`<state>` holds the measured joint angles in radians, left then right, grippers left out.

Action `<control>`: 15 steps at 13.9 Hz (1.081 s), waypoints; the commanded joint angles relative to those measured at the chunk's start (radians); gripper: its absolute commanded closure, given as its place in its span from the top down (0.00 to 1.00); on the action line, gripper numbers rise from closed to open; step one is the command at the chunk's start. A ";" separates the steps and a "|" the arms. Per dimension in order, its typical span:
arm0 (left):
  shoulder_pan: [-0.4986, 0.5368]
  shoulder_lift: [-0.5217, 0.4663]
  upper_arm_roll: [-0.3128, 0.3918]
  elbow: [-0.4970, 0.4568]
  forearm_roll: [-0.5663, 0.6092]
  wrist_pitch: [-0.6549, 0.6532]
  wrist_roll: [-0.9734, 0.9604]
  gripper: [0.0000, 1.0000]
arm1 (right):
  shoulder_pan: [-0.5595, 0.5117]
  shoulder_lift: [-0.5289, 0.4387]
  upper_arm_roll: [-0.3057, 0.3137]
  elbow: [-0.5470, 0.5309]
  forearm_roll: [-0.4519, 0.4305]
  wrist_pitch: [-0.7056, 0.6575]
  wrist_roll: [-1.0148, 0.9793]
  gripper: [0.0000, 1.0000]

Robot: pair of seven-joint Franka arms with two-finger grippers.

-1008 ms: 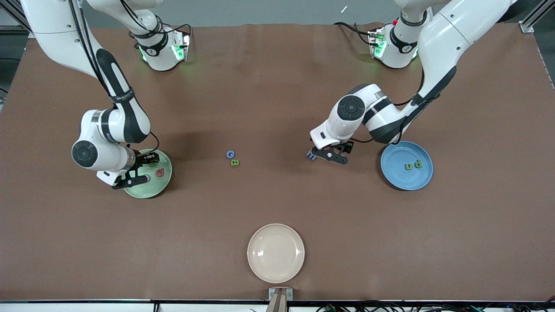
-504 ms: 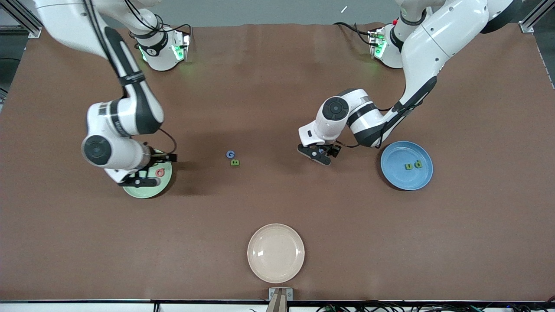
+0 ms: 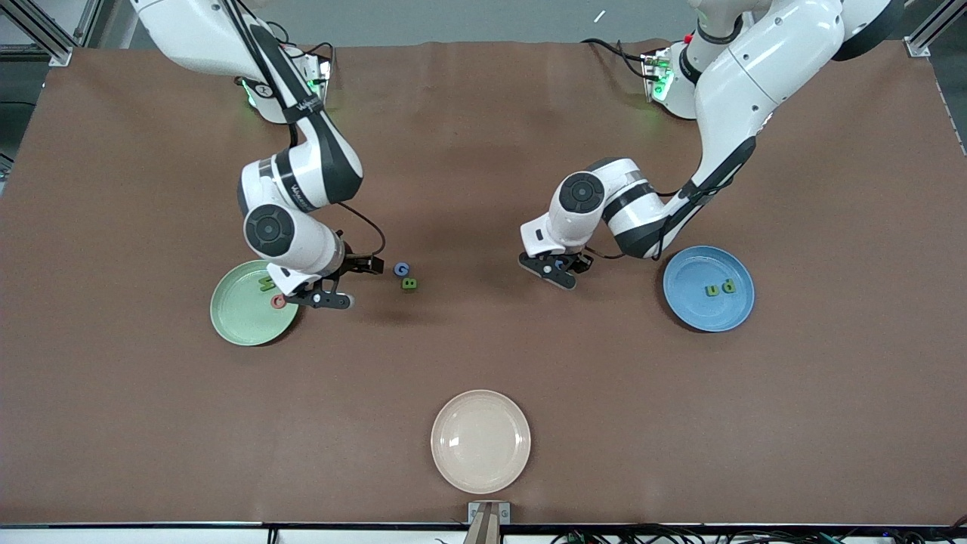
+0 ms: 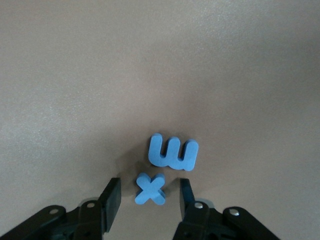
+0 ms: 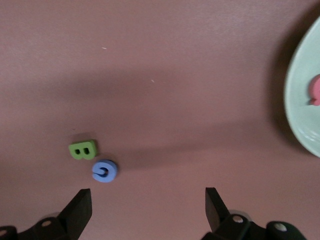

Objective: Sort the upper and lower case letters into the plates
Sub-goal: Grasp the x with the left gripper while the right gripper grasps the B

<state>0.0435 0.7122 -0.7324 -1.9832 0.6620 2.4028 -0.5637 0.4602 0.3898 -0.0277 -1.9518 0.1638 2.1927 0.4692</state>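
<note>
Right tool [image 3: 338, 282] has swung off the green plate [image 3: 240, 321] toward the G [image 3: 401, 269] and B [image 3: 409, 284], fingers spread.
Left tool [image 4: 148, 199] straddles the blue x [image 4: 150, 189], narrowing but not yet pinching; blue plate [image 3: 691, 310] waits at its three o'clock on the bench [image 3: 483, 189].

A robotics lab is indicated, not a home or kitchen: two white industrial arms [image 3: 302, 174] [image 3: 725, 91] are bolted at one edge of a wide table covered in plain brown matting [image 3: 483, 151], with green status lights lit at their bases and loose cabling run beside them. Aluminium extrusion framing [image 3: 925, 38] is seen at the table corners, a camera mount [image 3: 488, 517] is clamped at the near edge, and cable bundles are laid along it. Only test props are set out: foam letters [image 3: 406, 276] and plastic plates [image 3: 480, 441].
</note>
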 commanded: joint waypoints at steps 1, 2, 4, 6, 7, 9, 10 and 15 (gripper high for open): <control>-0.010 0.018 0.008 0.012 0.054 0.021 0.010 0.48 | 0.055 0.038 -0.009 -0.010 0.014 0.091 0.055 1.00; -0.010 0.024 0.014 0.012 0.070 0.036 0.008 0.46 | 0.073 0.053 -0.011 -0.013 0.014 0.123 0.062 1.00; -0.011 0.026 0.027 0.012 0.071 0.045 0.005 0.38 | 0.107 0.083 -0.011 -0.018 0.014 0.195 0.100 1.00; -0.011 0.024 0.025 0.012 0.073 0.045 0.005 0.26 | 0.143 0.118 -0.011 -0.019 0.014 0.254 0.132 1.00; -0.011 0.024 0.027 0.012 0.071 0.045 0.005 0.17 | 0.152 0.129 -0.011 -0.024 0.013 0.283 0.135 1.00; -0.010 0.021 0.027 0.012 0.073 0.045 0.005 0.06 | 0.163 0.147 -0.011 -0.036 0.013 0.332 0.135 0.98; -0.010 0.021 0.025 0.011 0.073 0.045 0.005 0.03 | 0.170 0.152 -0.012 -0.039 0.013 0.341 0.143 0.96; 0.019 -0.020 0.025 0.006 0.073 0.033 0.024 0.01 | 0.184 0.158 -0.014 -0.039 0.008 0.352 0.155 0.75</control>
<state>0.0523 0.7183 -0.7172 -1.9734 0.7179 2.4313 -0.5622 0.6298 0.5585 -0.0290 -1.9761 0.1703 2.5302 0.6071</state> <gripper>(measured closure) 0.753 0.238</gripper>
